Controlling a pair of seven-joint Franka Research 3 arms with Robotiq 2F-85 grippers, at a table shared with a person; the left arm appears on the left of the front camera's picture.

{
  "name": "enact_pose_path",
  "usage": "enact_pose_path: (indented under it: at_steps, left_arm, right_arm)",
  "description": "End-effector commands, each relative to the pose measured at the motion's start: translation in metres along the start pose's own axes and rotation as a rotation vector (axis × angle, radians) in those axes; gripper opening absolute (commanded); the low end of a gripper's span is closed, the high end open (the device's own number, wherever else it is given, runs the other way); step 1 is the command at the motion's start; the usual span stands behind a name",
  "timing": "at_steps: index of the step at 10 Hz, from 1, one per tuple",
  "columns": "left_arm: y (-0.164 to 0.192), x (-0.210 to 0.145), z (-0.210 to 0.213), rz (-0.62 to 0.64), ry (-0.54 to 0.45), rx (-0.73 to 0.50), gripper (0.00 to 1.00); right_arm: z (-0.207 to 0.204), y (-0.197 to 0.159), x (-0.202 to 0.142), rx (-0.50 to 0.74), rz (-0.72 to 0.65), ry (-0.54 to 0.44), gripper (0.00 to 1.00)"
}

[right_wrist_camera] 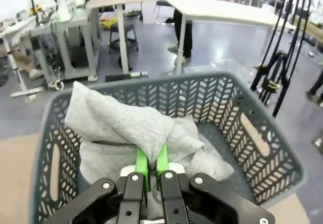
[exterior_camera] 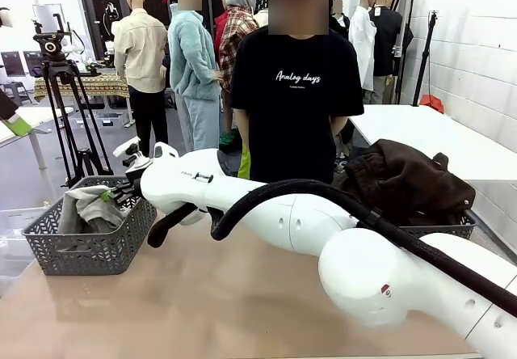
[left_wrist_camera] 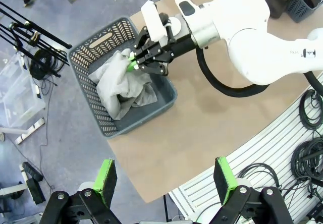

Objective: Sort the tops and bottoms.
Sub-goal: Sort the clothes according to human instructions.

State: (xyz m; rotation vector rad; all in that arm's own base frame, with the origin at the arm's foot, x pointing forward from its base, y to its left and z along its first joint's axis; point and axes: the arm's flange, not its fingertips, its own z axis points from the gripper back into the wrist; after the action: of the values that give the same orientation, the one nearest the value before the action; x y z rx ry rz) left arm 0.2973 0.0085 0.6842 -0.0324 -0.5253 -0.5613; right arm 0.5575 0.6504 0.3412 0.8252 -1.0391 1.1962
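In the front view, nearest the camera, the right arm point(exterior_camera: 323, 230) sweeps in from 4 o'clock across the tan tabletop point(exterior_camera: 202, 302) toward 9 o'clock, a black cable looped along it. Its right gripper point(exterior_camera: 107, 196) sits over the grey mesh basket point(exterior_camera: 89, 250) at 9 o'clock, near the tabletop's left edge. In the right wrist view the green pads point(right_wrist_camera: 142, 162) are pressed nearly together, pinching a fold of the light grey T-shirt point(right_wrist_camera: 121, 128); the jaws stand narrow, closed on the cloth. The shirt lies bunched inside the basket, its bulk toward 10 o'clock in that view and part of it raised at the gripper's pinch.

The left wrist view looks down from above. The left gripper point(left_wrist_camera: 166, 181) hangs at 6 o'clock with its green pads spread wide and nothing between them, well apart from the basket, which sits at 10 o'clock at the tabletop's corner with the grey shirt heaped in it and the right gripper touching the cloth.

Farther back in the front view, at 3 o'clock, the dark brown garment point(exterior_camera: 408, 181) is piled in a second grey basket point(exterior_camera: 440, 230), spilling over its rim; black cloth shows at its edge, but whether that is a separate garment I cannot tell. Beyond the tabletop at 12 o'clock stands a person in a black T-shirt with white script lettering point(exterior_camera: 297, 100).
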Motion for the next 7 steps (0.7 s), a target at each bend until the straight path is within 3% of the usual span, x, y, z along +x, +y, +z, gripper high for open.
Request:
enact_pose_path:
  at_steps: [1, 2, 6, 7]
  left_arm:
    - [0.0, -0.001, 0.0, 0.0, 0.001, 0.0, 1.0]
    - [0.0, -0.001, 0.0, 0.0, 0.001, 0.0, 1.0]
    - [0.0, -0.001, 0.0, 0.0, 0.001, 0.0, 1.0]
    - [0.0, -0.001, 0.0, 0.0, 0.001, 0.0, 1.0]
  right_arm:
    - [-0.082, -0.053, 0.033, -0.013, -0.007, 0.026, 0.0]
    - [-0.08, -0.054, 0.035, -0.032, 0.006, 0.017, 0.08]
    - [-0.064, -0.061, 0.045, -0.105, 0.033, -0.031, 0.87]
    - [-0.06, -0.061, 0.048, -0.112, 0.031, -0.038, 1.0]
